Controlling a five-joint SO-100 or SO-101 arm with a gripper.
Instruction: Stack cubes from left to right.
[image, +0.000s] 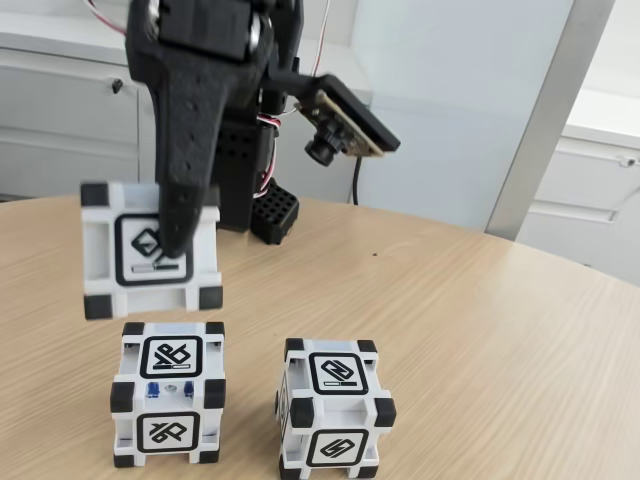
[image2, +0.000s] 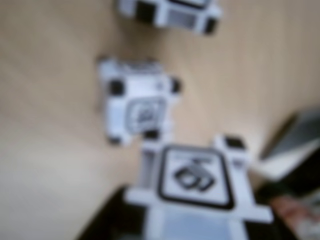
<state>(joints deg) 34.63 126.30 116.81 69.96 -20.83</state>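
White cube (image: 150, 250) gripped in the fingers (image: 178, 235) hangs probably right above the lower-left cube (image: 167, 392), slightly left.

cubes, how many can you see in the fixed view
3. One cube is held up off the table by the end effector. A second cube stands on the table just below it. The third cube stands to the right of the second.

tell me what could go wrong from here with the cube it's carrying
The held cube hangs tilted above the left table cube and sits a bit off to its left in the fixed view, so lowered now it could land on an edge and tip off. A black finger covers only a narrow strip of its face, so it may twist or slip. The right cube stands close enough to be bumped.
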